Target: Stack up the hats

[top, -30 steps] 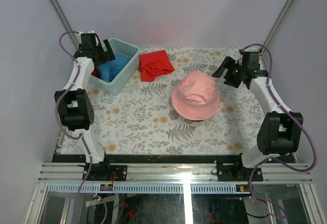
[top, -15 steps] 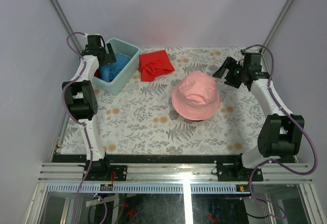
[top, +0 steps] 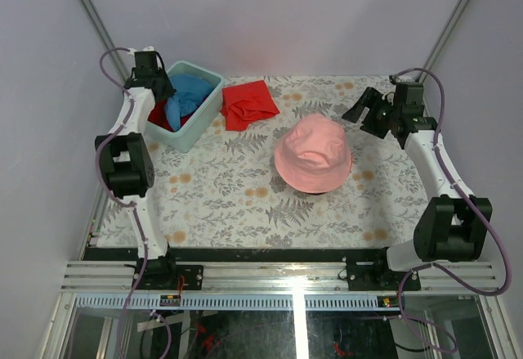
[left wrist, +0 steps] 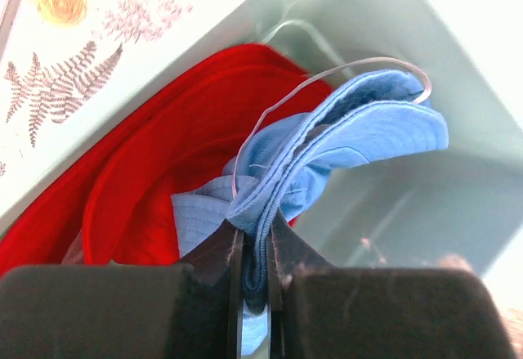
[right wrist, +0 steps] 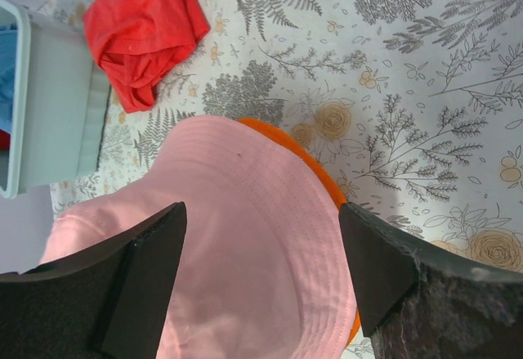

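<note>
At the tabletop's [top: 229,204] far-left corner, the left jaws are pinched tight on a fold of the blue hat [left wrist: 368,130], which is bunched up in the bin [top: 198,130]. The red hat [left wrist: 155,154] lies beneath it in the same bin. Right of centre, the pink hat [top: 313,153] sits crown-up over the orange hat [right wrist: 282,134], with only a sliver of orange brim showing. The right jaws hang wide open and empty by the pink hat's far-right side, near the right edge. A crumpled red cloth [top: 248,103] lies by the far edge, just beside the bin. On this showing the stack is half built: two hats are nested, the blue looks set to go on third, and the red has yet to be picked. No brand, label or legible writing can be seen on any hat or on the bin.
</note>
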### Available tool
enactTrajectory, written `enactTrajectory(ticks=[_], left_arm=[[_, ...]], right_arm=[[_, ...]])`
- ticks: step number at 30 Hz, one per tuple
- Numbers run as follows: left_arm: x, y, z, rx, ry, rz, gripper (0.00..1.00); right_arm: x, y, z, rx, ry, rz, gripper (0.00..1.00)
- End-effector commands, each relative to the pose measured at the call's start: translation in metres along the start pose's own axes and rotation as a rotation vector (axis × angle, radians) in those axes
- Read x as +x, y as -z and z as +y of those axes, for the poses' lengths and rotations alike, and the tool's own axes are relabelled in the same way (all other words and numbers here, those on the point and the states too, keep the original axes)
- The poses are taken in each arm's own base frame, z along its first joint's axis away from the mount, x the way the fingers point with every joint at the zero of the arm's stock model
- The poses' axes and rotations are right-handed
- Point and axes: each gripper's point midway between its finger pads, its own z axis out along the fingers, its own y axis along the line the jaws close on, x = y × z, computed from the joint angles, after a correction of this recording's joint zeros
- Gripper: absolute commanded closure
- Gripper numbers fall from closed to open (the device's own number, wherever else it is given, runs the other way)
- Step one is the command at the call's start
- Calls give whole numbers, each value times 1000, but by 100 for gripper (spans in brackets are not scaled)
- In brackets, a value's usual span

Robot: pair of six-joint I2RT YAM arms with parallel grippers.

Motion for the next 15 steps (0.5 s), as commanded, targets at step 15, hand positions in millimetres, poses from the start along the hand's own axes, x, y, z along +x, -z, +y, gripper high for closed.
enactTrajectory(ticks=[15], left_arm=[[-109, 275, -167, 1033, 595, -33, 100]], right_arm=[[-54, 126, 182, -673, 272, -287, 17]])
